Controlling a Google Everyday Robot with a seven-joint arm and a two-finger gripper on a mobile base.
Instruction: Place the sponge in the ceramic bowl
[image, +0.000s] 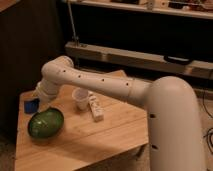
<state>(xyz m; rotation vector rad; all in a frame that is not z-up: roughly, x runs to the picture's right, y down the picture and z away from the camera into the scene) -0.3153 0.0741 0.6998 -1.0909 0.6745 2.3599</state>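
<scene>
The bright-blue sponge (31, 106) hangs at the end of my white arm, over the table's far left corner. My gripper (36, 101) is shut on it, with the fingers largely hidden behind the wrist. The green ceramic bowl (46, 123) sits on the wooden table just below and to the right of the sponge. Its inside looks empty. The sponge is up and to the left of the bowl's rim, not over its middle.
A translucent white cup (80, 98) stands right of the bowl, with a white-and-red box (96, 107) lying next to it. The low wooden table (100, 137) has its left edge close to the sponge. A dark cabinet and shelving stand behind.
</scene>
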